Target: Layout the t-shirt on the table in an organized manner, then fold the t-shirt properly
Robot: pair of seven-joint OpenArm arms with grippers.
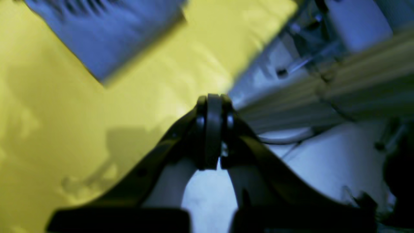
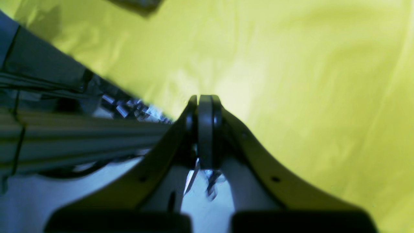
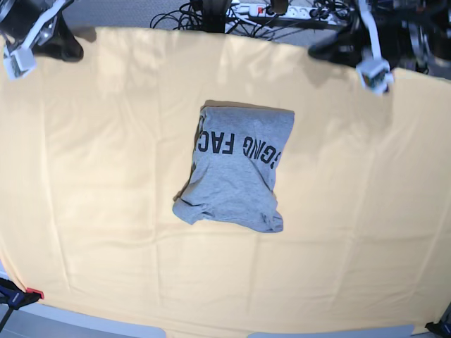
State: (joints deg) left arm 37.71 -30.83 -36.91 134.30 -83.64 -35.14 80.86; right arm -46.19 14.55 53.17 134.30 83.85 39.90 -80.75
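Observation:
The grey t-shirt (image 3: 236,169) lies in the middle of the table (image 3: 91,176) as a compact, roughly rectangular bundle, with black lettering facing up across its upper part. In the left wrist view the t-shirt (image 1: 103,35) shows as a blurred grey patch at the top left. My left gripper (image 1: 213,97) is shut with nothing in it, over the table's far right edge (image 3: 373,74), well away from the shirt. My right gripper (image 2: 204,97) is also shut and empty. It hangs at the far left corner (image 3: 17,62).
Cables and a power strip (image 3: 282,10) lie behind the table's far edge. Metal frame rails (image 1: 339,87) (image 2: 81,136) run beside both grippers. Clamps hold the cloth at the near left corner (image 3: 17,296) and the near right corner (image 3: 440,327).

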